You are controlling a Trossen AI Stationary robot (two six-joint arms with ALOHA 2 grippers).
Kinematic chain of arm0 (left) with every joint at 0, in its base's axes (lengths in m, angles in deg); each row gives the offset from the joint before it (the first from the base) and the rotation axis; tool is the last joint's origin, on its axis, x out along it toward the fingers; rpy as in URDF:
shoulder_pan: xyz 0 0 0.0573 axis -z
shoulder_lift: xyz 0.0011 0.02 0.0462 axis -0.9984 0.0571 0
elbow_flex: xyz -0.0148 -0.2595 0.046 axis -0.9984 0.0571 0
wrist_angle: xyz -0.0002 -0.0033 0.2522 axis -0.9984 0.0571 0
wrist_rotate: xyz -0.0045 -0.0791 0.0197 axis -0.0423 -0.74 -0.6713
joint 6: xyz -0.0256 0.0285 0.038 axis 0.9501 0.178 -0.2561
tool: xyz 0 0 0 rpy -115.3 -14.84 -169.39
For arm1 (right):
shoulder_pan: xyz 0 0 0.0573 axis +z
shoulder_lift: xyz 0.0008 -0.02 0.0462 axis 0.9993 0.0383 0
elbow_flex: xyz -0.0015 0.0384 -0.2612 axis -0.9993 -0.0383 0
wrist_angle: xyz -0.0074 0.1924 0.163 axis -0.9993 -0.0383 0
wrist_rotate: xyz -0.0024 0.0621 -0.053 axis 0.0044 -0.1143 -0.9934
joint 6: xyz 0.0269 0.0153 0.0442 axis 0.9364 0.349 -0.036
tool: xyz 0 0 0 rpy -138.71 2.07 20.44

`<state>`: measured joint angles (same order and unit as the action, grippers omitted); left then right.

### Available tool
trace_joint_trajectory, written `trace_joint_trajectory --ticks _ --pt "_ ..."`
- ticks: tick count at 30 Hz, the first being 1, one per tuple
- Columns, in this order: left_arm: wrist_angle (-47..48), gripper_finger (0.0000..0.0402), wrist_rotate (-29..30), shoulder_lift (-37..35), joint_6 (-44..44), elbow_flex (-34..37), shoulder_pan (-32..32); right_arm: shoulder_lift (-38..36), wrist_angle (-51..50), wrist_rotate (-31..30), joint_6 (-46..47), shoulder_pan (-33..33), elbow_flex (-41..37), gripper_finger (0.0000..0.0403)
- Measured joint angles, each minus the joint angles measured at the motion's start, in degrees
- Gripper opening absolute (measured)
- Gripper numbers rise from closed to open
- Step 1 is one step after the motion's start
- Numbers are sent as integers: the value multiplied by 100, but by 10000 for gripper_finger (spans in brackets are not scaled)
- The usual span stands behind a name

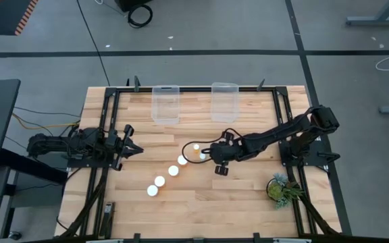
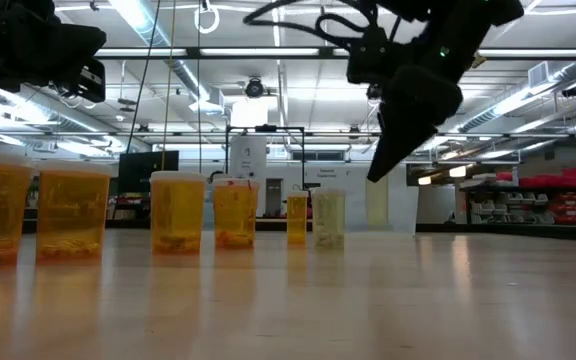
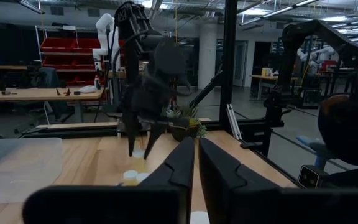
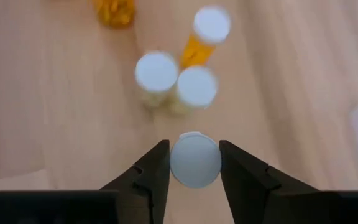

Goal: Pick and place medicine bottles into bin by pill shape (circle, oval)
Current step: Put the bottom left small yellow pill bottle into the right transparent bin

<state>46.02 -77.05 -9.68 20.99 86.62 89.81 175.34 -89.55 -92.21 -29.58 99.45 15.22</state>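
While the left gripper [image 1: 135, 148] waits pinched closed at the table's [image 1: 248, 202] left side, the right gripper [image 4: 194, 163] clasps a bottle's [image 4: 195, 159] white cap at mid-table. Beyond it the other bottles [image 1: 173, 171] stand in a diagonal row, and two clear bins [image 1: 166, 102] sit along the far edge.

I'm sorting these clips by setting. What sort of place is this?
Most likely a robotics lab or workshop: beyond the wooden table are red parts bins on shelving, work benches and another white robot arm, under an open ceiling with strip lights.
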Motion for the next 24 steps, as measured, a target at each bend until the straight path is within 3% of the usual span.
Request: trace_joint_trajectory --ticks 24 --pt "2 29 0 -2 -2 0 -2 -24 -2303 -38 -677 -743 2216 140"
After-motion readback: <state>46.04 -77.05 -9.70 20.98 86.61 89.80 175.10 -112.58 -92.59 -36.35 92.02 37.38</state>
